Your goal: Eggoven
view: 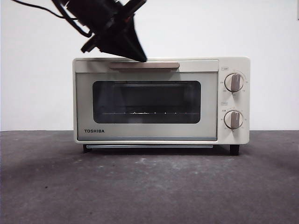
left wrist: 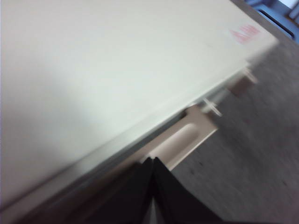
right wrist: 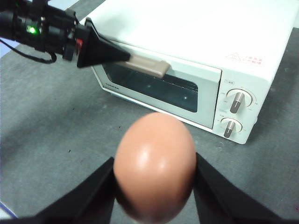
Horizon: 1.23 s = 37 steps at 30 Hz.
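A: Reddish-brown and smooth, the egg (right wrist: pixel 154 166) sits clamped between the two black jaws of the right tool (right wrist: pixel 154 186), which holds it up over the grey counter (right wrist: pixel 56 130), well short of the oven.

B: And past the egg?

A: The cream TOSHIBA toaster oven (right wrist: pixel 243 88) stands on the counter beyond that tool, door closed, dark glass window (right wrist: pixel 154 86) facing the tool. Its two knobs (right wrist: pixel 237 99) are stacked one over the other on the panel beside the door.

B: Where is the other arm?

A: The left tool (view: pixel 138 57) has its jaws pressed together to a point. That tip is at the top front edge of the oven, at the middle of the beige handle (view: pixel 145 66), touching it or just short of it; I cannot tell which.

B: What shows from that wrist?

A: Blurred. The closed jaws point at the handle, with the oven's flat cream top (left wrist: pixel 117 60) beyond them.
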{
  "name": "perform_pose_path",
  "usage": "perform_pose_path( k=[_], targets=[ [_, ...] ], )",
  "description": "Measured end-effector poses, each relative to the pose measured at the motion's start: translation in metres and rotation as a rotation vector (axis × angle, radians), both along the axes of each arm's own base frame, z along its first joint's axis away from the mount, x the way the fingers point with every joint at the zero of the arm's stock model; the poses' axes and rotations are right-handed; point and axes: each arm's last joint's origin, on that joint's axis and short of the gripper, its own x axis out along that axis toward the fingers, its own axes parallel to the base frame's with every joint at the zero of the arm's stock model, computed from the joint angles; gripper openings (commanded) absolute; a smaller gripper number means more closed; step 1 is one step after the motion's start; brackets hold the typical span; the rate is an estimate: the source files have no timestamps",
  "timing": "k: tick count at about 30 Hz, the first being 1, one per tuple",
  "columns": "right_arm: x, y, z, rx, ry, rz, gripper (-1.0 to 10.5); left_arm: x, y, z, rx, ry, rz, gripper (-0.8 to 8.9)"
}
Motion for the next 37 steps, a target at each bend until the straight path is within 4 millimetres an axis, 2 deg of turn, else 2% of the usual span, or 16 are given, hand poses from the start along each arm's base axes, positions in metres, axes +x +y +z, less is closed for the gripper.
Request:
perform_pose_path(
  k=[5, 10, 14, 16, 21, 26, 29, 32, 37],
  targets=[
    [0.000, 0.000, 0.000, 0.000, 0.000, 0.000, 0.0, -0.022, -0.020, -0.009, 0.041, 0.106, -0.128, 0.06],
    [0.000, 0.000, 0.000, 0.000, 0.000, 0.000, 0.0, -0.041, -0.032, -0.027, 0.121, 0.234, -0.195, 0.06],
    [0.002, 0.002, -0.001, -0.009, 0.008, 0.000, 0.0, -0.055, -0.040, -0.031, 0.160, 0.289, -0.248, 0.06],
    [0.008, 0.008, -0.004, -0.027, 0.027, -0.001, 0.0, -0.062, -0.041, -0.027, 0.158, 0.281, -0.263, 0.06],
    [0.026, 0.026, -0.010, -0.053, 0.056, 0.003, 0.0, -0.080, -0.015, 0.023, 0.048, 0.150, -0.236, 0.06],
    [0.038, 0.039, -0.013, -0.040, 0.053, 0.014, 0.0, -0.088, 0.020, 0.053, -0.017, 0.066, -0.149, 0.06],
    [0.050, 0.049, -0.027, -0.027, 0.089, 0.054, 0.0, -0.099, 0.043, 0.067, -0.060, 0.018, -0.098, 0.06],
    [0.063, 0.058, -0.050, -0.023, 0.138, 0.075, 0.0, -0.110, 0.068, 0.065, -0.080, 0.000, -0.034, 0.06],
    [0.087, 0.068, -0.082, 0.015, 0.175, 0.067, 0.0, -0.129, 0.103, 0.033, -0.077, 0.039, 0.085, 0.06]
  ],
)
